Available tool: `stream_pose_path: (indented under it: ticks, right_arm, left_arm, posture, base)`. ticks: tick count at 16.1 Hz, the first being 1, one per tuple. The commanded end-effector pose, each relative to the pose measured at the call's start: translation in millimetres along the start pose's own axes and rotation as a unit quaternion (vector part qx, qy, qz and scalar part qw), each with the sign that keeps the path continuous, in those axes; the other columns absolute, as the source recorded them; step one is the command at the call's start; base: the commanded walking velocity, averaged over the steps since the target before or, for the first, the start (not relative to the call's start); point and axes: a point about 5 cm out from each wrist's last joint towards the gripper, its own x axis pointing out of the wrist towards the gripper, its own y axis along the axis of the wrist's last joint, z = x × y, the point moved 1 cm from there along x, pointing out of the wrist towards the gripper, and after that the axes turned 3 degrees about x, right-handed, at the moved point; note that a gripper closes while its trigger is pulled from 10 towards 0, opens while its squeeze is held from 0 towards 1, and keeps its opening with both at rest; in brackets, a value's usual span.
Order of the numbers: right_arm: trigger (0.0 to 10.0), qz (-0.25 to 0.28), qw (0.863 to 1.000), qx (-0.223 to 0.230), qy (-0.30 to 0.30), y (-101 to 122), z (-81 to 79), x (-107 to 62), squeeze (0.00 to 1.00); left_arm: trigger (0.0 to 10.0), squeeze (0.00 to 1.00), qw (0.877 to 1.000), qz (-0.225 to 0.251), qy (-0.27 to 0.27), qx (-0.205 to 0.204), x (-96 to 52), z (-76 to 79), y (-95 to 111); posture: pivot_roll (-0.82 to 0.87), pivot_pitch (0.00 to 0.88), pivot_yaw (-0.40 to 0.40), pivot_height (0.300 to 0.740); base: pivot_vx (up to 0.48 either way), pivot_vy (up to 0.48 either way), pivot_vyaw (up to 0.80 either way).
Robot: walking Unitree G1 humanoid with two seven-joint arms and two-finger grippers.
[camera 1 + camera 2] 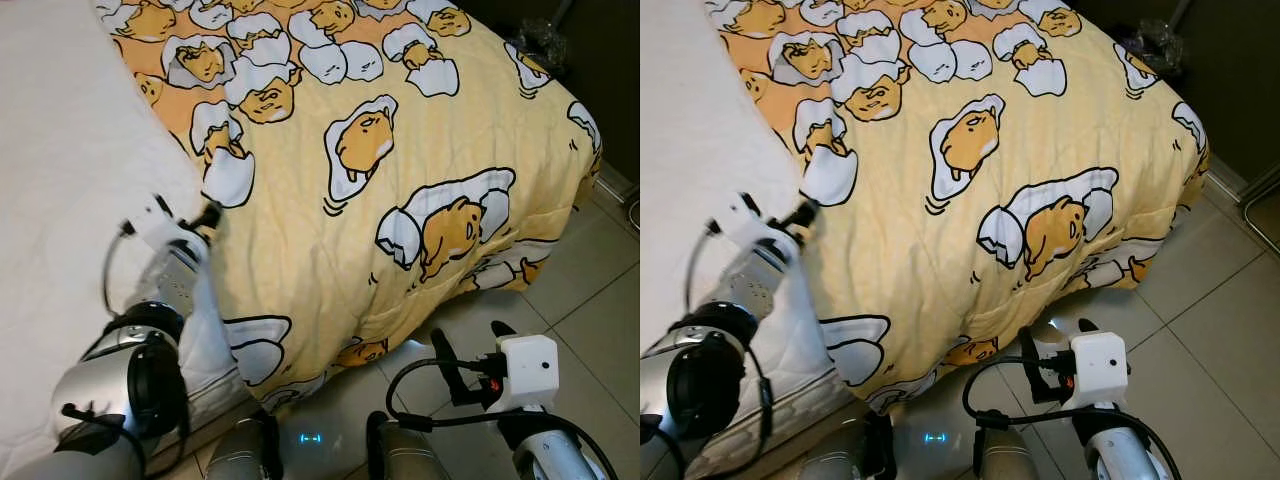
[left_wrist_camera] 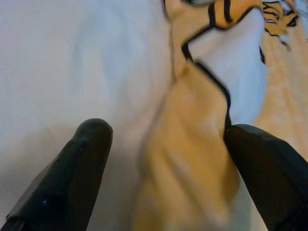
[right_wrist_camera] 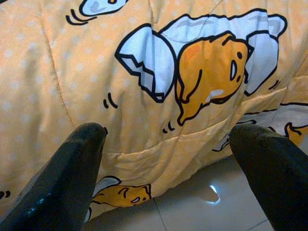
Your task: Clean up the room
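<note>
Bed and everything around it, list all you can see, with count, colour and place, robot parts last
Quilt: one, yellow with white-and-orange egg cartoon prints, spread over the bed and hanging over its foot edge.
Sheet: one, white, on the bed's left part beside the quilt.
Floor: pale tiles, to the right of the bed.
Dark bag-like item: one, beyond the bed's far right corner; too small to identify.
Left gripper: open, fingers astride the quilt's edge where it meets the sheet.
Right gripper: open, low by the bed's foot, facing the hanging quilt.
</note>
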Motion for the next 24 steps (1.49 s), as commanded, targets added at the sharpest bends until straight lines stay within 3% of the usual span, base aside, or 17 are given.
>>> stream_pose_path:
  ticks: [1,3,5,6,7,8,10,12,13,14,15,16,18,19,20,21,24]
  right_arm:
    - [10.0,-0.007,1.000,0.006,-0.004,-0.7,2.6,-4.1,0.00]
    - [10.0,-0.008,1.000,0.005,-0.005,-0.6,3.8,-5.1,0.00]
    - [10.0,-0.009,1.000,0.004,-0.005,-0.6,4.1,-5.6,0.00]
    - [10.0,-0.010,1.000,0.003,-0.005,-0.7,4.8,-6.1,0.00]
    - [10.0,-0.011,1.000,0.003,-0.006,-0.8,5.1,-6.4,0.00]
    - [10.0,-0.014,1.000,0.003,-0.006,-2.4,4.8,-7.9,0.00]
    - [10.0,-0.016,1.000,0.005,-0.006,-3.4,3.0,-8.4,0.00]
    - [10.0,-0.018,1.000,0.006,-0.004,-4.1,1.4,-8.9,0.00]
    - [10.0,-0.018,1.000,0.006,-0.004,-4.1,1.4,-8.9,0.00]
    - [10.0,-0.018,1.000,0.006,-0.004,-4.0,1.6,-8.9,0.00]
    - [10.0,-0.018,1.000,0.006,-0.005,-4.0,2.1,-8.7,0.00]
    - [10.0,-0.019,1.000,0.005,-0.006,-4.3,3.4,-9.1,0.00]
    - [10.0,-0.020,1.000,0.005,-0.006,-5.1,3.2,-8.9,0.00]
    - [10.0,-0.020,1.000,0.005,-0.004,-5.0,2.5,-8.3,0.00]
    - [10.0,-0.020,1.000,0.005,-0.002,-4.7,2.1,-7.3,0.00]
    - [10.0,-0.019,1.000,0.004,-0.001,-4.4,2.1,-6.8,0.00]
    - [10.0,-0.019,1.000,0.002,0.000,-3.6,3.4,-6.7,0.00]
  left_arm:
    - [10.0,0.00,0.997,-0.017,-0.032,-0.067,1.0,9.2,-5.8]
    - [10.0,0.00,0.986,-0.027,-0.082,-0.139,1.5,22.4,-8.6]
    - [10.0,0.00,0.982,-0.032,-0.110,-0.149,1.6,31.1,-10.4]
    - [10.0,0.00,0.979,-0.054,-0.148,-0.130,0.4,42.9,-19.2]
    - [10.0,0.00,0.978,-0.062,-0.158,-0.123,-0.2,45.6,-22.4]
    - [10.0,0.00,0.979,-0.092,-0.158,-0.087,-3.3,44.2,-38.1]
    - [10.0,0.00,0.975,-0.110,-0.162,-0.100,-6.6,39.7,-47.3]
    - [10.0,0.00,0.969,-0.135,-0.186,-0.086,-11.2,37.9,-57.3]
    - [10.0,0.00,0.967,-0.148,-0.200,-0.054,-13.1,37.7,-61.5]
    - [10.0,0.00,0.962,-0.168,-0.214,0.029,-15.8,36.0,-69.0]
    - [10.0,0.00,0.923,-0.212,-0.250,0.201,-23.4,30.1,-87.0]
    - [10.0,0.00,0.866,-0.248,-0.290,0.321,-32.6,19.2,-100.1]
    - [10.0,0.00,0.878,-0.241,-0.278,0.308,-31.1,10.1,-89.8]
    - [10.0,0.00,0.902,-0.218,-0.255,0.272,-26.3,7.7,-76.4]
    - [10.0,0.00,0.941,-0.169,-0.227,0.188,-18.2,7.7,-50.5]
    - [10.0,0.00,0.963,-0.126,-0.212,0.108,-12.9,8.7,-28.5]
    - [10.0,0.00,0.978,-0.061,-0.198,-0.001,-7.7,8.1,5.8]
  posture:
    - [-0.32,0.243,0.014,0.740]
    - [-0.33,0.242,0.013,0.740]
    - [-0.33,0.241,0.012,0.740]
    - [-0.33,0.241,0.012,0.740]
    - [-0.33,0.241,0.012,0.740]
    - [-0.33,0.241,0.014,0.740]
    - [-0.32,0.241,0.016,0.740]
    - [-0.32,0.240,0.017,0.740]
    - [-0.32,0.240,0.017,0.740]
    - [-0.32,0.240,0.017,0.740]
    - [-0.33,0.237,0.020,0.740]
    - [-0.32,0.236,0.019,0.740]
    - [-0.32,0.236,0.017,0.740]
    - [-0.32,0.235,0.016,0.740]
    - [-0.32,0.233,0.014,0.740]
    - [-0.32,0.231,0.013,0.740]
    - [-0.32,0.225,0.010,0.740]
  base:
    - [0.000,0.000,0.00]
    - [0.000,0.000,0.00]
    - [0.000,0.000,0.00]
    - [0.000,0.000,0.00]
    - [0.000,0.000,0.00]
    - [0.000,0.000,0.00]
    - [0.000,0.000,0.00]
    - [0.000,0.000,0.00]
    - [0.000,0.000,0.00]
    - [0.000,0.000,0.00]
    - [0.000,0.000,0.00]
    - [0.000,0.000,0.00]
    - [0.000,0.000,0.00]
    - [0.000,0.000,0.00]
    - [0.000,0.000,0.00]
    - [0.000,0.000,0.00]
    - [0.000,0.000,0.00]
